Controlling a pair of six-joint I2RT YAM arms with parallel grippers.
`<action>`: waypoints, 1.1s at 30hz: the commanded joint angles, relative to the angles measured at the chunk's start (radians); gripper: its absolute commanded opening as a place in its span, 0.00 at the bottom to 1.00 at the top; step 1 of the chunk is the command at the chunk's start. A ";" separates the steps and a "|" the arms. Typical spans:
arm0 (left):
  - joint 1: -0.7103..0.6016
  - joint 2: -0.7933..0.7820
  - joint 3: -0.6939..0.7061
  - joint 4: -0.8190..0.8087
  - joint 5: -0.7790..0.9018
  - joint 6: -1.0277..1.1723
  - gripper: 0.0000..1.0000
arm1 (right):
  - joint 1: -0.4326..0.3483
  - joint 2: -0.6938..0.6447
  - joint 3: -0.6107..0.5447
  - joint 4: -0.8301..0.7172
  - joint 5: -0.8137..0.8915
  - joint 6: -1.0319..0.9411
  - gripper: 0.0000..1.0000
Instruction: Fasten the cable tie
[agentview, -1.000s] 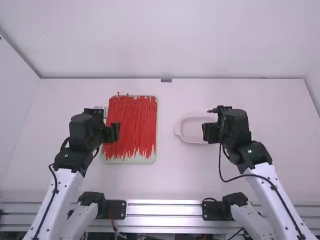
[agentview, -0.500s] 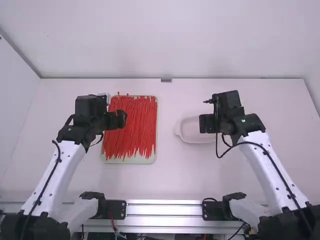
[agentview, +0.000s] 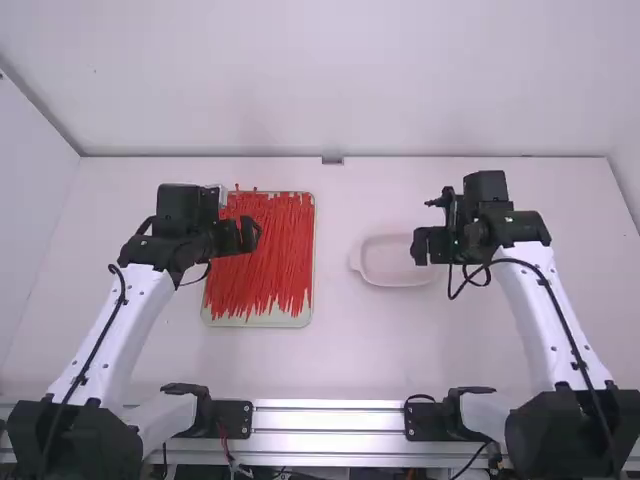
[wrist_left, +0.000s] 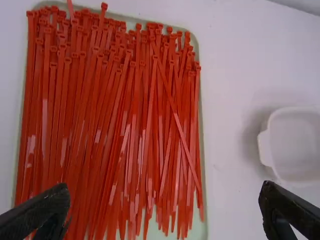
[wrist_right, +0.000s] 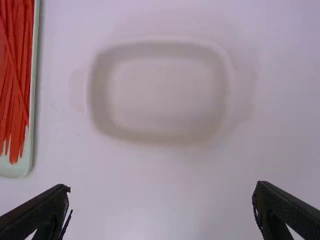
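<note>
Left gripper (agentview: 243, 236): hovering over the tray's left side, jaws spread wide, nothing in them.
Right gripper (agentview: 425, 245): above the white dish (wrist_right: 160, 95), jaws wide too, empty.
Cable ties (wrist_left: 110, 135): red heap on the pale tray (wrist_left: 196, 44), heads at the far end.
Handling: guessing light, springy, slick; I'd pinch the loose diagonal one mid-strap.
In the way: neighbouring ties, tightly packed and overlapping.

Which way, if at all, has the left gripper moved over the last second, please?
Yes. The left gripper has moved away from the arm bases and inward, from the left edge of the tray to above the cable ties.
</note>
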 joint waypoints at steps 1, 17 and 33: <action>-0.008 -0.003 0.029 -0.014 0.017 0.011 0.99 | 0.031 0.005 -0.001 -0.008 -0.011 -0.011 0.98; -0.006 -0.002 0.029 0.082 0.005 0.058 0.99 | 0.214 -0.044 -0.115 0.187 -0.122 0.043 0.98; -0.008 0.178 0.292 0.060 -0.040 0.017 0.99 | 0.214 -0.129 -0.109 0.326 -0.167 0.090 0.98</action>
